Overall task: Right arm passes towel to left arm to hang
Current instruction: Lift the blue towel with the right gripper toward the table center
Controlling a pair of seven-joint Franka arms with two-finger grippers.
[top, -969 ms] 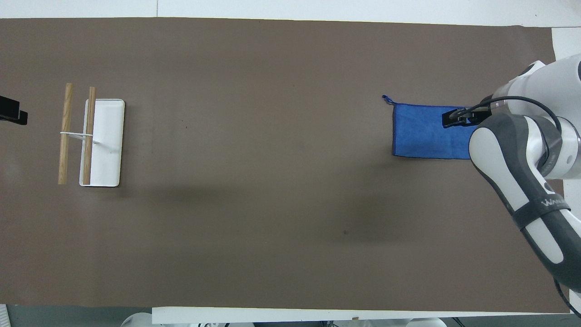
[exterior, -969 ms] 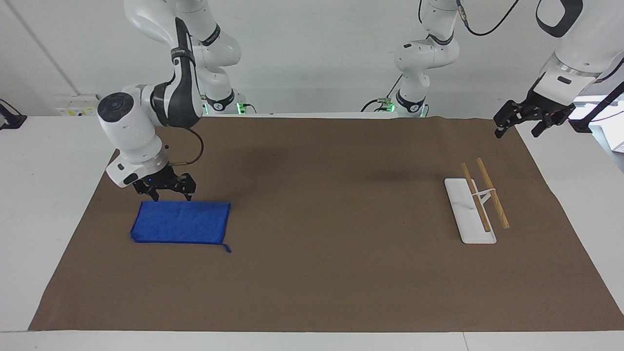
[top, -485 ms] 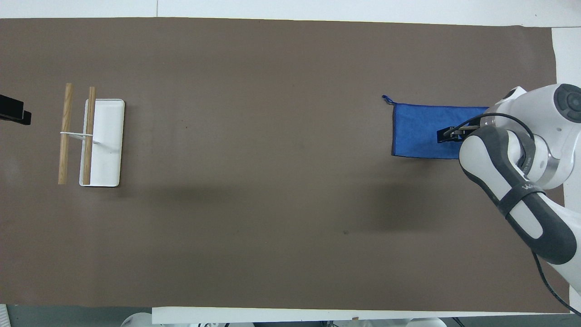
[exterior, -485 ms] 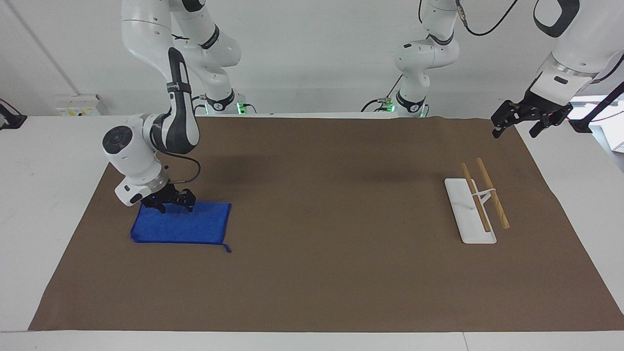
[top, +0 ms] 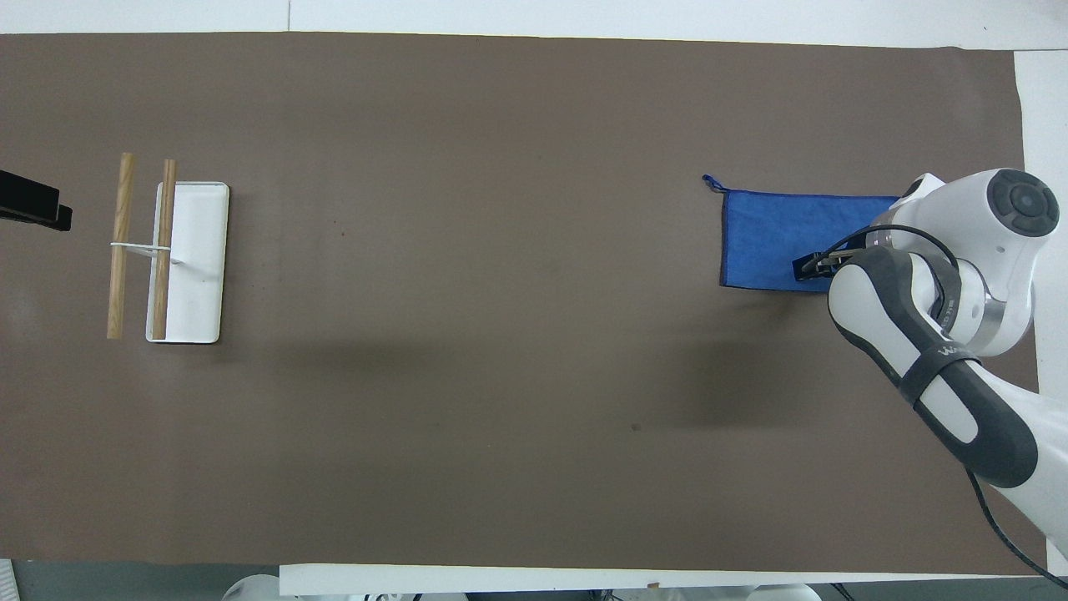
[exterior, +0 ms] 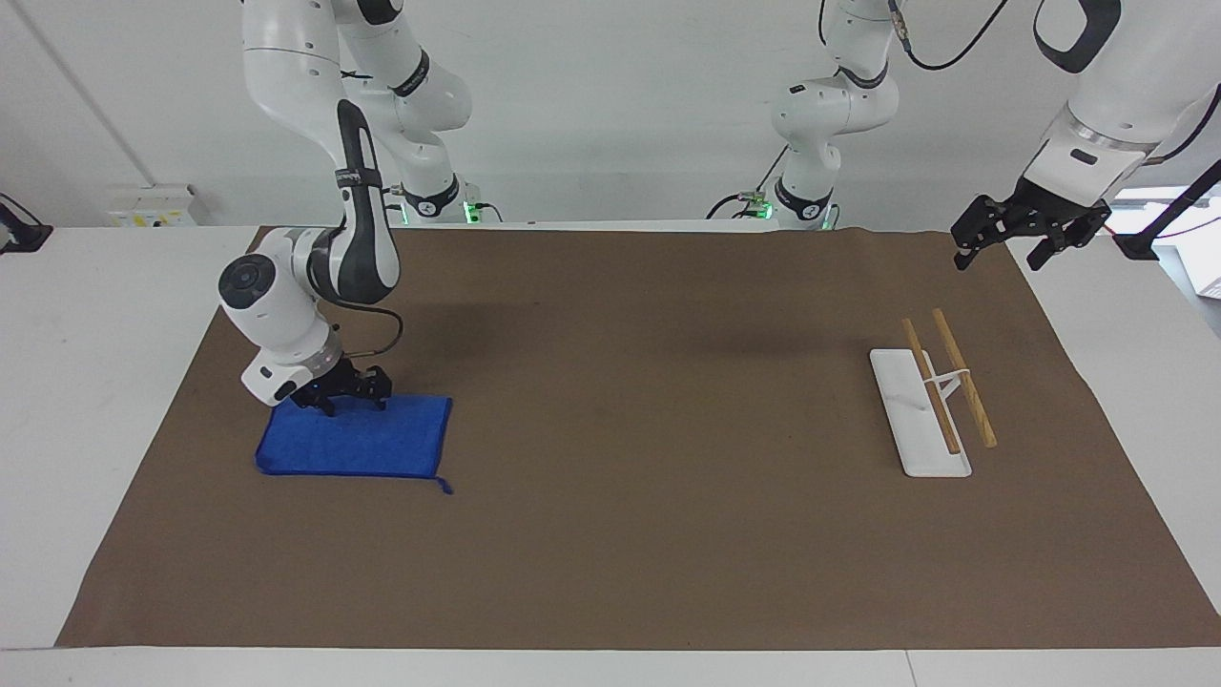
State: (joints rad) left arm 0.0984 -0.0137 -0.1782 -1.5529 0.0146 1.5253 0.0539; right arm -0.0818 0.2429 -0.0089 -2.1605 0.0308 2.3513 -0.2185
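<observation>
Facing view: right arm bent low, right gripper [exterior: 351,398] down at the towel's [exterior: 358,443] robot-side edge, fingers spread; towel lies flat on the mat [exterior: 620,534] at the right arm's end. Left gripper [exterior: 997,243] hangs raised, waiting, fingers apart, near the rack [exterior: 930,405]. Overhead view: right gripper [top: 813,265] over the towel's [top: 776,238] nearer edge (wrist covers one end); left gripper [top: 33,209] barely in frame.

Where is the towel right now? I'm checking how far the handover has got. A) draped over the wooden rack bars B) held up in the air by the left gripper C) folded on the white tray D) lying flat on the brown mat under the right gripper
D: the towel lies flat on the brown mat, with the right gripper down at its edge nearer the robots.
</observation>
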